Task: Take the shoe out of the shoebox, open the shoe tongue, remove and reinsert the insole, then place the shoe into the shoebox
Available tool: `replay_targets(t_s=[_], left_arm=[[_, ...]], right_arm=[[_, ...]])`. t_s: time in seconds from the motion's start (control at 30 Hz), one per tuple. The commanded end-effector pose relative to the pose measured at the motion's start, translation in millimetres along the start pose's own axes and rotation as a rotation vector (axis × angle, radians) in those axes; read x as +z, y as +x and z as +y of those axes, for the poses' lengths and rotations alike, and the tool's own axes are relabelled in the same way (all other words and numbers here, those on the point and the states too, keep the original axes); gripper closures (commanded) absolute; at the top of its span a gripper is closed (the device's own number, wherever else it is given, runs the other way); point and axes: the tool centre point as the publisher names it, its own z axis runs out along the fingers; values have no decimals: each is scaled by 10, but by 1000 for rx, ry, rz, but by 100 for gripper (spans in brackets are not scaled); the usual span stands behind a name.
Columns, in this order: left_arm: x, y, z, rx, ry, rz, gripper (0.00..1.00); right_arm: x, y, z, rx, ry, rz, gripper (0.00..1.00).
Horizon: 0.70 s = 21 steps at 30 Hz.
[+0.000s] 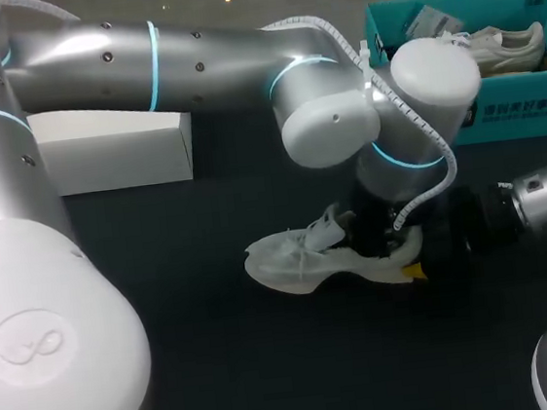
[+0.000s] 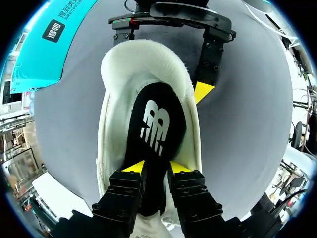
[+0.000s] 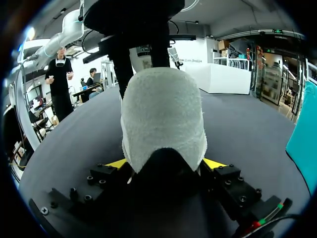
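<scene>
White mesh sneaker [image 1: 304, 261] out of teal cardboard shoebox [image 1: 518, 111], lying on dark desk [image 1: 270, 362], heel clamped in right pincer [image 3: 164, 163]. Black foam insole [image 2: 156, 124] pinched by left pincer [image 2: 154, 167], mostly inside. Likely mid-insole step, pulling or reseating unclear. Left to do: boxing.

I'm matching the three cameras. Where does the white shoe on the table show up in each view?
Head view: shoe mid-table, partly hidden beneath the left arm.
Left wrist view: shoe seen from above, left gripper shut on its black insole.
Right wrist view: its heel, held between the fingers of the right gripper.
Shared landmark: the teal shoebox, in all three views.
</scene>
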Motion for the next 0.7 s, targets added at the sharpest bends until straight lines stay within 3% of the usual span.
replay_targets(t_s=[0.03, 0.13, 0.27, 0.37, 0.7], left_arm=[[228, 78, -30, 3, -9, 2, 68], [347, 87, 0, 13, -6, 8, 65], [427, 72, 66, 26, 35, -15, 69], [445, 44, 109, 33, 65, -39, 100], [333, -47, 176, 40, 141, -87, 100]], right_arm=[[31, 30, -51, 1, 5, -1, 100], [31, 30, -51, 1, 5, -1, 100], [31, 30, -51, 1, 5, -1, 100], [31, 30, -51, 1, 5, -1, 100], [31, 30, -51, 1, 5, -1, 100]])
